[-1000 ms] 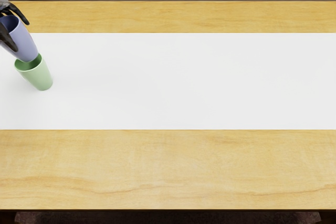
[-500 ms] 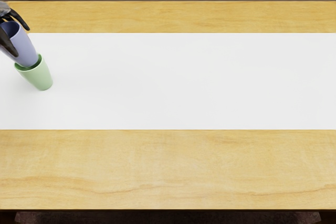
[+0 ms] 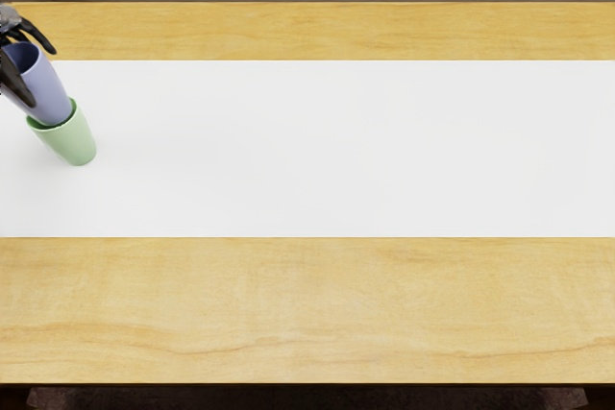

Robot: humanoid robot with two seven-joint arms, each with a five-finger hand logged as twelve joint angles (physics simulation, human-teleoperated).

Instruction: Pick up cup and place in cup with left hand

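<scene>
- The blue cup is grasped by the left hand, with dark fingers set against its side.
- The blue cup's lower end is seated within the mouth of the green cup; most of its body is left exposed above the rim.
- The green cup is supported on the white strip, near its left end in view.
- The strip is laid across the wooden bench.

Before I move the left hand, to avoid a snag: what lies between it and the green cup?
The blue cup, held by the left hand, lies there, its lower end inside the green cup. The head view shows this.
</scene>
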